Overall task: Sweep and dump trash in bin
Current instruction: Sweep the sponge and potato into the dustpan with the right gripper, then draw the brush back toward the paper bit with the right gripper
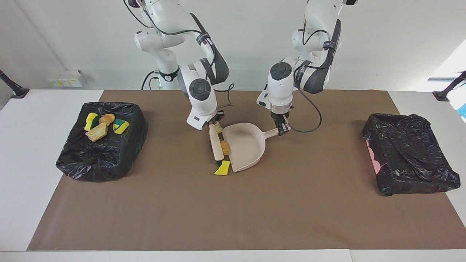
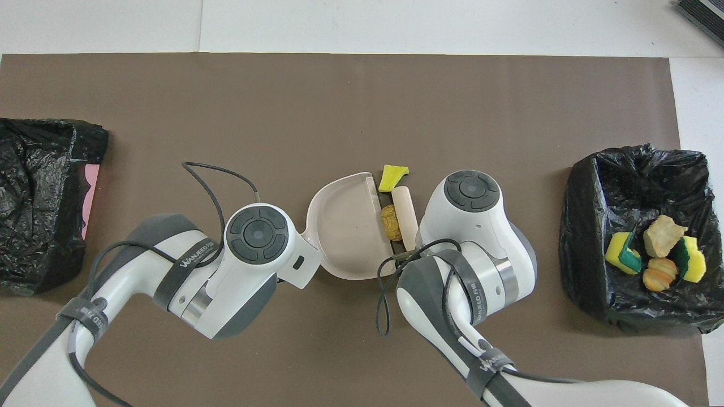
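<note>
Trash (image 1: 225,147) at dustpan (image 1: 247,145) lip (4 pcs binned).

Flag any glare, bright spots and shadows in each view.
Facing view: daylight blows out a patch at the picture's edge toward the left arm's end; the crinkled black plastic bag lining the bin there glints white; shadows on the brown paper mat are faint and soft. Overhead view: similar glints on the black bag-lined bin holding trash; light is even, with no hard shadows.
</note>
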